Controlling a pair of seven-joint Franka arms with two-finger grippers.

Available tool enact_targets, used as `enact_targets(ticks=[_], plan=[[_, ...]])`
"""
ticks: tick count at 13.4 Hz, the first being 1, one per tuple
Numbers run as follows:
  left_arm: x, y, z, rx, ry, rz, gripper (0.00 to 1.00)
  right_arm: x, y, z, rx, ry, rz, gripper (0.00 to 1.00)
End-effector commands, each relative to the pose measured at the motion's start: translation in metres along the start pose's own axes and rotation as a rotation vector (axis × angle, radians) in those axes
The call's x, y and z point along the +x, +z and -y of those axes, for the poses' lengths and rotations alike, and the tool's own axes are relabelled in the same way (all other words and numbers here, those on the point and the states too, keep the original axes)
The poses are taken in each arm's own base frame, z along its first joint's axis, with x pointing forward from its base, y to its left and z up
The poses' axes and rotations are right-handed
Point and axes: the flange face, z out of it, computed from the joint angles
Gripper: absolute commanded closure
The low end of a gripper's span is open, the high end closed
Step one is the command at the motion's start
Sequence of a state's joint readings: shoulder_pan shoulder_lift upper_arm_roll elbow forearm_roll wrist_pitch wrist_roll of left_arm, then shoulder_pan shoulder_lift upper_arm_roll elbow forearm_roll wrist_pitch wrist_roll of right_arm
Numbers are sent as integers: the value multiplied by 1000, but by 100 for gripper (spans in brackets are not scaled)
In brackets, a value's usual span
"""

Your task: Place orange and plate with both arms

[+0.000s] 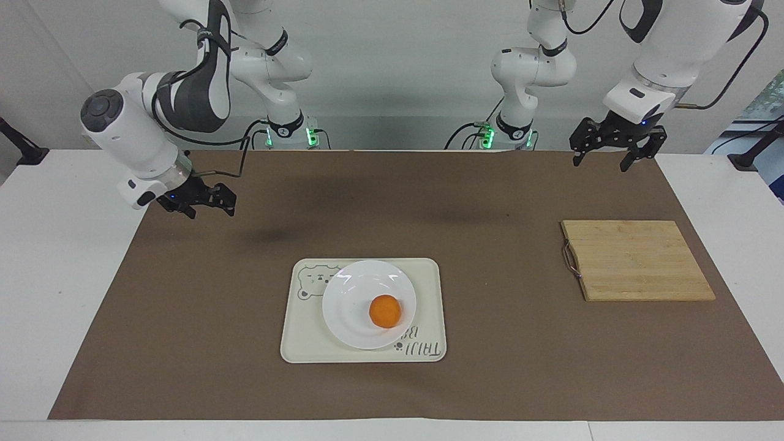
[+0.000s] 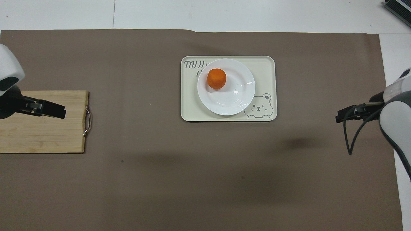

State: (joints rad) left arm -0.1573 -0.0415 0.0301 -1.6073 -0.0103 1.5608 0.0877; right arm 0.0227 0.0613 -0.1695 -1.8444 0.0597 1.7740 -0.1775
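The orange lies on the white plate, which sits on a cream bear tray in the middle of the brown mat. In the overhead view the orange lies on the part of the plate farther from the robots. My right gripper is open and empty, up in the air over the mat's edge at the right arm's end, well apart from the tray; it also shows in the overhead view. My left gripper is open and empty, raised at the left arm's end, waiting.
A wooden cutting board with a metal handle lies on the mat toward the left arm's end; from above, the left gripper covers part of the board. The brown mat covers most of the white table.
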Motion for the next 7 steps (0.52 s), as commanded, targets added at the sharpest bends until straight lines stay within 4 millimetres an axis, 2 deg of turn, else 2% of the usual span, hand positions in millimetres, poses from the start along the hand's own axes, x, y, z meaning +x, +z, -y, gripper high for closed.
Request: enact_targets(ticks=[1, 7], plan=[[-5, -3, 3, 9, -9, -1, 0, -24, -52, 2, -40, -24, -39, 0], [-5, -4, 3, 9, -9, -3, 0, -44, -147, 26, -40, 37, -88, 0]])
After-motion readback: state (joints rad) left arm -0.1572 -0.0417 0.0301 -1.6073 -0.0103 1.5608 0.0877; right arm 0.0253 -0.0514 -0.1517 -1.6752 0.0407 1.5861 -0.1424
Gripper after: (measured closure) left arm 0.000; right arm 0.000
